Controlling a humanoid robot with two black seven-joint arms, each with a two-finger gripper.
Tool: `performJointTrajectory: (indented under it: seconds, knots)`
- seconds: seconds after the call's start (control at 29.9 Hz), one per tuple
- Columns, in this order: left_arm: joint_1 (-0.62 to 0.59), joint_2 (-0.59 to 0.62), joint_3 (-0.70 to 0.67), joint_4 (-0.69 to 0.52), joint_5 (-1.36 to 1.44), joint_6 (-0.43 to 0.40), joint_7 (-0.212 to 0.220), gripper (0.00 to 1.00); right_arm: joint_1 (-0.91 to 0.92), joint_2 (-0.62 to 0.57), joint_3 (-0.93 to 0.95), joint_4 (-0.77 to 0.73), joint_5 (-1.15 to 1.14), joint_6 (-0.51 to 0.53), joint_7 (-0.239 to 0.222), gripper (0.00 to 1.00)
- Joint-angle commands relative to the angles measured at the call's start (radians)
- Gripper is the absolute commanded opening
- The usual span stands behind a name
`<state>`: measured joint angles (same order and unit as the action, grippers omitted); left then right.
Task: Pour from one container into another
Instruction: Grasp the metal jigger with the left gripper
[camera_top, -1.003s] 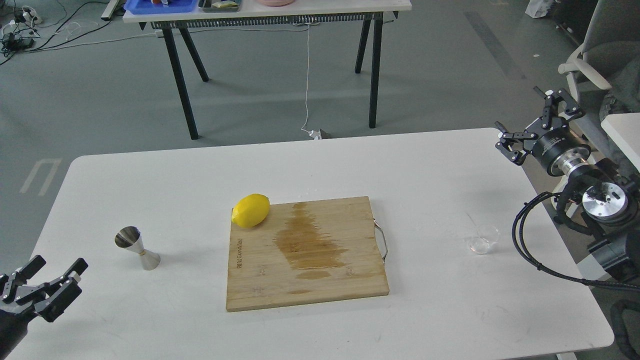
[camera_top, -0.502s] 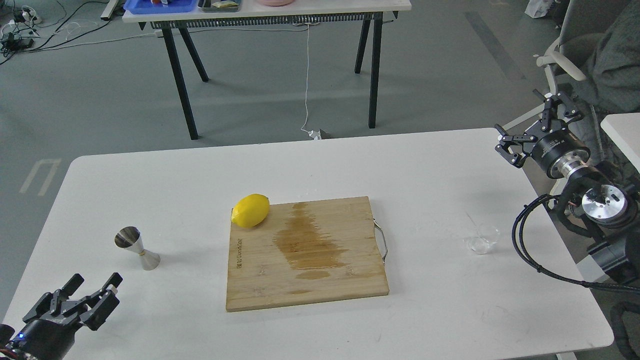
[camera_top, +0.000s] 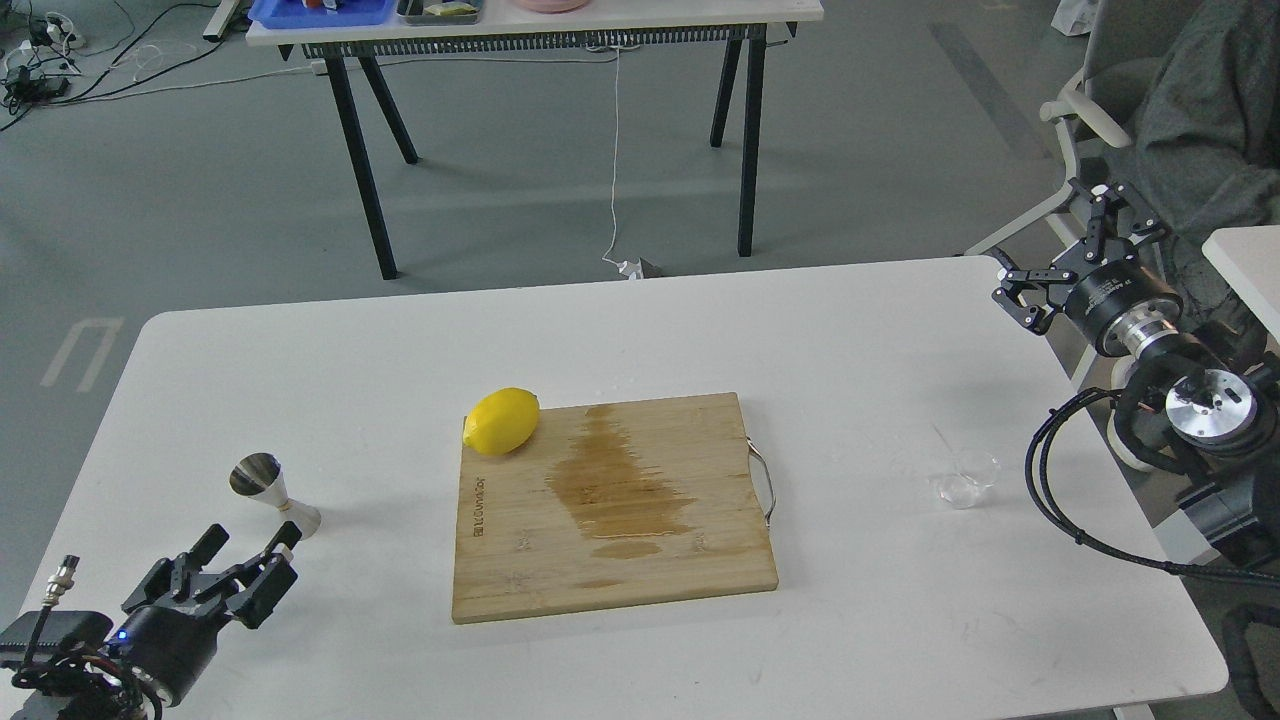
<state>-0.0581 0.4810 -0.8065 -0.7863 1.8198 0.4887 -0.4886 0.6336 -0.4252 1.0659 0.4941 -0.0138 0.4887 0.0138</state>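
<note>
The steel jigger (camera_top: 273, 495) stands upright on the white table (camera_top: 860, 340) at the left. Just below and left of it my left gripper (camera_top: 248, 548) is open, its fingers pointing up toward the jigger's base, nothing between them. The clear glass cup (camera_top: 966, 478) rests on the table at the right, hard to make out against the white top. My right gripper (camera_top: 1062, 240) hangs open above the table's far right corner, well beyond the cup and apart from it.
A wooden cutting board (camera_top: 612, 505) with a wet stain and a metal handle lies mid-table, a yellow lemon (camera_top: 501, 421) on its top left corner. A second table (camera_top: 540, 25) stands behind. A seated person (camera_top: 1200, 110) is at the far right.
My left gripper has come in from the bottom left edge, moving right and closer to the jigger. The right gripper barely shifted. The person and chair at right moved.
</note>
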Motion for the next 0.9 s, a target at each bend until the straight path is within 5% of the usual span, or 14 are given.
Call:
performJointTrajectory:
  seconds: [0.0, 0.87]
  knots:
    - [-0.023, -0.024, 0.006, 0.027, 0.001, 0.000, 0.000, 1.00, 0.000, -0.003, 0.000, 0.000, 0.000, 0.000, 0.000, 0.99]
    - [-0.192, -0.142, 0.072, 0.251, -0.010, 0.000, 0.000, 0.95, -0.017, -0.017, 0.000, 0.020, 0.002, 0.000, 0.000, 0.99]
